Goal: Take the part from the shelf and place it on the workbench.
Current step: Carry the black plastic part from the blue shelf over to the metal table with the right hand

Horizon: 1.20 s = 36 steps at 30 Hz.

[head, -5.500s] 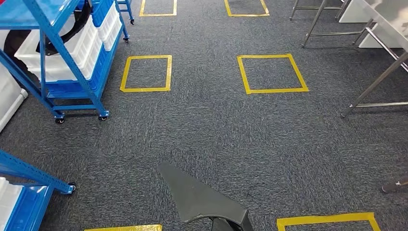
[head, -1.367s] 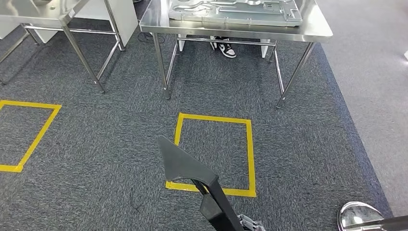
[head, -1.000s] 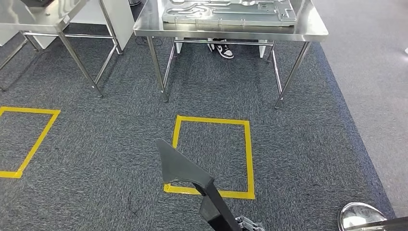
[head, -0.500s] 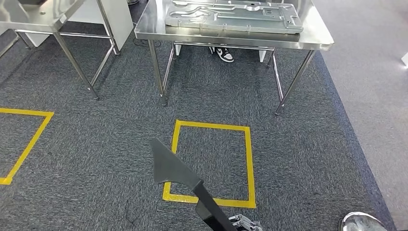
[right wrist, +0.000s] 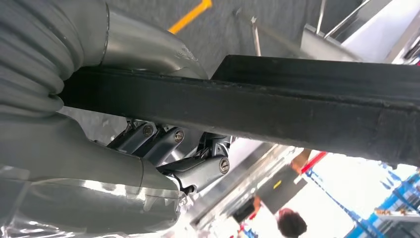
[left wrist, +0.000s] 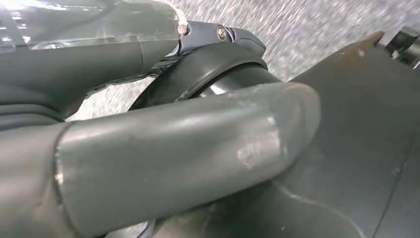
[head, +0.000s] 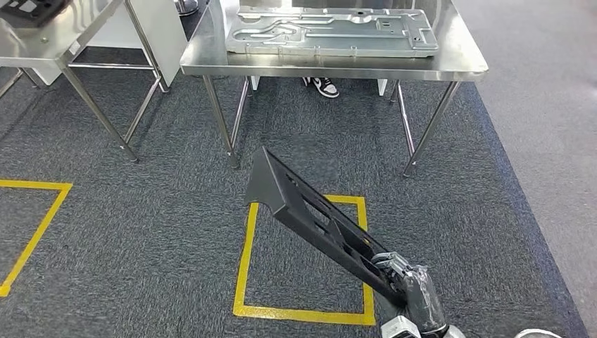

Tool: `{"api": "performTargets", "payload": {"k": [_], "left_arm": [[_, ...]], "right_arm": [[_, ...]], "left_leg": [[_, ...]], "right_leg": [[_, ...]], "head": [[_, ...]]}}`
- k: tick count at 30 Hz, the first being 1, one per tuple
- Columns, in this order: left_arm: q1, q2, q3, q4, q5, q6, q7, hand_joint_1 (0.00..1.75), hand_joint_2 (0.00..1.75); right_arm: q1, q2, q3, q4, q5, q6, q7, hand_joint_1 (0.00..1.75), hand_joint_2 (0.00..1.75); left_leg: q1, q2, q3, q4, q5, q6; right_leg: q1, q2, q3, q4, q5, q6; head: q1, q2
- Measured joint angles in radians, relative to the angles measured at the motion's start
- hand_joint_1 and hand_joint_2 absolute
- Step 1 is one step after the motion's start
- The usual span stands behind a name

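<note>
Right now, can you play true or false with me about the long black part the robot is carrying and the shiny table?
1. The long black slotted part is gripped by the right hand. True.
2. The black part already lies on the shiny steel workbench. False: it is held above the carpet.
3. A flat grey metal panel lies on the workbench. True.
4. The yellow tape square on the floor is red. False: it is yellow.
5. A black and white shoe shows under the workbench. True.
</note>
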Motion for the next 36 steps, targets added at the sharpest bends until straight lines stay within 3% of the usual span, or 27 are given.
{"api": "performTargets", "payload": {"k": [1,3,4,5,7,9,11,13,14,15,16,18,19,20,22,23,25,26,28,29,30,31,33,34,35,36], "left_arm": [[0.0,0.0,-0.003,-0.001,0.0,-0.001,0.0,0.0,0.0],[0.0,0.0,-0.007,-0.001,-0.002,-0.003,-0.001,0.0,0.0],[-0.001,-0.001,-0.008,-0.001,-0.003,-0.006,-0.002,0.0,0.0],[-0.002,-0.002,-0.009,-0.001,-0.006,-0.01,-0.002,0.0,0.0],[-0.006,-0.004,-0.013,-0.002,-0.013,-0.023,-0.002,0.0,0.0],[-0.01,-0.004,-0.019,-0.003,-0.022,-0.037,-0.001,0.0,0.0],[-0.014,-0.01,-0.029,-0.004,-0.032,-0.049,0.0,0.0,0.0],[-0.014,-0.015,-0.038,-0.004,-0.041,-0.059,0.002,0.0,0.0],[-0.014,-0.014,-0.042,-0.004,-0.046,-0.061,0.003,0.0,0.0],[-0.013,-0.014,-0.047,-0.004,-0.051,-0.063,0.005,0.0,0.0],[-0.012,-0.015,-0.052,-0.004,-0.056,-0.065,0.008,0.0,0.0],[-0.01,-0.014,-0.059,-0.004,-0.065,-0.07,0.012,0.0,0.0],[-0.01,-0.013,-0.061,-0.004,-0.07,-0.073,0.014,0.0,0.0],[-0.01,-0.012,-0.064,-0.005,-0.075,-0.076,0.015,0.0,0.0],[-0.014,-0.01,-0.072,-0.005,-0.085,-0.084,0.015,0.0,0.0],[-0.017,-0.011,-0.077,-0.006,-0.09,-0.089,0.014,0.0,0.0],[-0.025,-0.014,-0.085,-0.007,-0.099,-0.097,0.012,0.0,0.0],[-0.03,-0.015,-0.088,-0.008,-0.104,-0.099,0.011,0.0,0.0],[-0.039,-0.016,-0.092,-0.01,-0.112,-0.102,0.009,0.0,0.0],[-0.044,-0.016,-0.095,-0.011,-0.115,-0.102,0.008,0.0,0.0],[-0.047,-0.016,-0.097,-0.011,-0.117,-0.103,0.008,0.0,0.0],[-0.049,-0.016,-0.1,-0.011,-0.119,-0.105,0.008,0.0,0.0],[-0.049,-0.016,-0.105,-0.011,-0.124,-0.107,0.009,0.0,0.0],[-0.049,-0.016,-0.107,-0.011,-0.128,-0.109,0.01,0.0,0.0],[-0.049,-0.016,-0.108,-0.012,-0.131,-0.111,0.011,0.0,0.0],[-0.049,-0.017,-0.11,-0.013,-0.135,-0.113,0.013,0.0,0.0]], "right_arm": [[-0.001,0.0,-0.011,0.0,0.0,0.001,0.0,1.75,1.75],[-0.006,0.0,-0.028,0.001,-0.009,0.002,-0.003,1.75,1.75],[-0.011,0.001,-0.035,0.002,-0.018,0.004,-0.004,1.75,1.75],[-0.017,0.002,-0.042,0.003,-0.028,0.007,-0.006,1.75,1.75],[-0.04,0.007,-0.061,0.009,-0.046,0.014,-0.006,1.75,1.75],[-0.071,0.017,-0.081,0.023,-0.058,0.021,0.0,1.75,1.75],[-0.101,0.03,-0.098,0.048,-0.068,0.026,0.01,1.75,1.75],[-0.123,0.048,-0.112,0.084,-0.071,0.028,0.025,1.75,1.75],[-0.133,0.058,-0.118,0.105,-0.066,0.027,0.034,1.75,1.75],[-0.146,0.07,-0.123,0.129,-0.054,0.026,0.047,1.75,1.75],[-0.16,0.081,-0.128,0.153,-0.037,0.026,0.062,1.75,1.75],[-0.194,0.104,-0.134,0.201,0.006,0.029,0.096,1.75,1.75],[-0.214,0.114,-0.135,0.226,0.032,0.036,0.116,1.75,1.75],[-0.234,0.125,-0.136,0.25,0.061,0.044,0.139,1.75,1.75],[-0.275,0.138,-0.136,0.296,0.117,0.059,0.18,1.75,1.75],[-0.295,0.141,-0.135,0.314,0.139,0.063,0.193,1.75,1.75],[-0.343,0.141,-0.128,0.355,0.185,0.074,0.216,1.75,1.75],[-0.37,0.14,-0.121,0.378,0.212,0.081,0.229,1.75,1.75],[-0.42,0.136,-0.097,0.427,0.267,0.093,0.256,1.75,1.75],[-0.442,0.135,-0.08,0.449,0.289,0.097,0.267,1.75,1.75],[-0.46,0.134,-0.063,0.469,0.305,0.099,0.276,1.75,1.75],[-0.477,0.133,-0.046,0.485,0.316,0.101,0.282,1.75,1.75],[-0.508,0.133,-0.019,0.512,0.332,0.108,0.289,1.75,1.75],[-0.526,0.133,-0.005,0.526,0.342,0.116,0.293,1.75,1.75],[-0.545,0.133,0.01,0.541,0.353,0.126,0.3,1.75,1.75],[-0.564,0.133,0.027,0.555,0.367,0.136,0.309,1.75,1.75]], "left_leg": [[-0.003,-0.001,-0.002,-0.048,0.04,0.004],[-0.01,-0.002,-0.004,-0.145,0.157,0.02],[-0.014,-0.003,-0.002,-0.173,0.195,0.03],[-0.017,-0.005,-0.001,-0.187,0.211,0.041],[-0.017,-0.008,0.02,-0.198,0.203,0.057],[-0.013,-0.008,0.049,-0.216,0.198,0.068],[-0.009,-0.01,0.073,-0.229,0.19,0.075],[-0.007,-0.014,0.095,-0.236,0.175,0.075],[-0.006,-0.016,0.109,-0.238,0.165,0.073],[-0.004,-0.019,0.125,-0.239,0.153,0.07],[-0.003,-0.02,0.142,-0.24,0.14,0.067],[-0.002,-0.02,0.171,-0.242,0.112,0.057],[-0.003,-0.02,0.183,-0.245,0.099,0.051],[-0.004,-0.02,0.196,-0.248,0.091,0.045],[-0.007,-0.019,0.211,-0.242,0.092,0.032],[-0.007,-0.016,0.208,-0.221,0.099,0.027],[-0.007,-0.01,0.157,-0.126,0.101,0.017],[-0.006,-0.008,0.117,-0.063,0.086,0.014],[-0.007,-0.008,0.04,0.031,0.026,0.01],[-0.008,-0.008,0.015,0.046,-0.001,0.01],[-0.009,-0.008,0.002,0.034,-0.007,0.012],[-0.01,-0.008,-0.002,-0.002,0.012,0.017],[-0.017,-0.008,0.0,-0.107,0.12,0.032],[-0.021,-0.009,0.0,-0.146,0.157,0.042],[-0.025,-0.01,0.002,-0.17,0.185,0.051],[-0.027,-0.013,0.004,-0.181,0.191,0.057]], "right_leg": [[0.001,0.001,0.017,0.0,-0.013,0.001],[0.003,0.003,0.043,0.002,-0.037,0.006],[0.004,0.005,0.05,0.002,-0.047,0.012],[0.004,0.007,0.057,0.006,-0.054,0.017],[0.003,0.009,0.062,0.023,-0.055,0.029],[0.0,0.005,0.038,0.084,-0.043,0.04],[-0.004,0.0,-0.032,0.186,-0.059,0.05],[-0.01,-0.001,-0.113,0.261,-0.108,0.058],[-0.013,-0.001,-0.141,0.267,-0.126,0.062],[-0.017,-0.002,-0.158,0.247,-0.125,0.064],[-0.02,-0.003,-0.162,0.204,-0.1,0.067],[-0.021,-0.011,-0.156,0.093,0.019,0.067],[-0.019,-0.015,-0.15,0.057,0.062,0.063],[-0.016,-0.016,-0.146,0.037,0.09,0.056],[-0.016,-0.012,-0.13,0.033,0.079,0.04],[-0.017,-0.01,-0.119,0.029,0.076,0.033],[-0.017,-0.011,-0.094,0.023,0.061,0.018],[-0.015,-0.013,-0.082,0.02,0.052,0.011],[-0.01,-0.013,-0.056,0.017,0.033,0.005],[-0.009,-0.013,-0.042,0.016,0.022,0.004],[-0.007,-0.012,-0.027,0.016,0.011,0.004],[-0.005,-0.012,-0.011,0.016,-0.001,0.004],[0.0,-0.015,0.015,0.017,-0.022,0.007],[0.002,-0.015,0.023,0.017,-0.031,0.011],[0.004,-0.016,0.03,0.017,-0.04,0.015],[0.005,-0.014,0.036,0.023,-0.043,0.021]], "head": [[0.0,0.0],[0.0,0.0],[0.0,0.0],[0.0,0.0],[0.0,0.0],[0.0,0.0],[0.001,0.0],[0.001,0.0],[0.001,0.0],[0.001,0.0],[0.001,0.0],[0.001,0.0],[0.001,0.0],[0.001,0.0],[0.001,0.0],[0.001,0.0],[0.0,0.0],[0.0,0.0],[0.0,0.0],[0.0,0.0],[0.0,0.0],[0.0,0.0],[0.0,0.0],[0.0,0.0],[0.0,0.0],[0.0,0.0]]}}
